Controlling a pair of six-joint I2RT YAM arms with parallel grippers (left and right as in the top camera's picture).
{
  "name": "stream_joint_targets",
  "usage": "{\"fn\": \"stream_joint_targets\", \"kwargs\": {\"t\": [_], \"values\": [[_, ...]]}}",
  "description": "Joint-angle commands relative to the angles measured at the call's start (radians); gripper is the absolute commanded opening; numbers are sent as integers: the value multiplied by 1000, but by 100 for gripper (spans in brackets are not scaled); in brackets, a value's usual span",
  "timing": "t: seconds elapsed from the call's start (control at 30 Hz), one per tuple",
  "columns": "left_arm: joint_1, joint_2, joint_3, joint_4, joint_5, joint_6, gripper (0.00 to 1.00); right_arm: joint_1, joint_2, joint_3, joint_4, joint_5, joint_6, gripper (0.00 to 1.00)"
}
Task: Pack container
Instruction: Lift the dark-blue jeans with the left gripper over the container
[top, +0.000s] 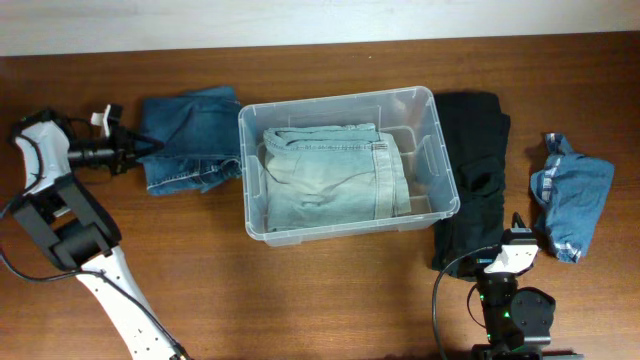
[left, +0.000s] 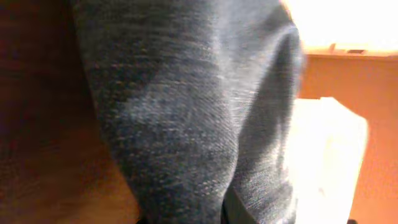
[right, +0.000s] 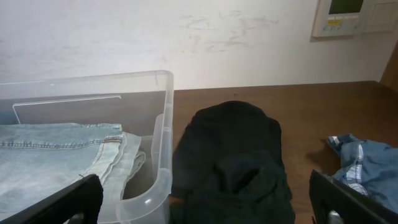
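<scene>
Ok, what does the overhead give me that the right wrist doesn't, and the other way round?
Overhead only: the dark blue jeans lying left of the container, with the left gripper at their edge. Right wrist only: the white panel mounted on the wall. Both: the container holding folded light denim, the black garment beside it, and the crumpled blue garment further right.

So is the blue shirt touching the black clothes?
Apart. The overhead view shows a strip of table between the blue shirt and the black clothes.
</scene>
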Motion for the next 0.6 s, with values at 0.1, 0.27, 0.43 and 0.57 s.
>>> {"fn": "stream_joint_targets", "kwargs": {"t": [0.1,0.27,0.43,0.57], "values": [[-31,-18,498,-175,179,-58,1,1,-6,-5,-4,-6,-7,98],[-76,-108,711,-158,229,-187,1,1,-6,-5,-4,-6,-7,98],[-146,-245,711,-163,230,-187,0,1,-6,-5,-4,-6,-7,98],[-260,-426,711,-164,156,-187,0,1,-6,-5,-4,-6,-7,98]]}}
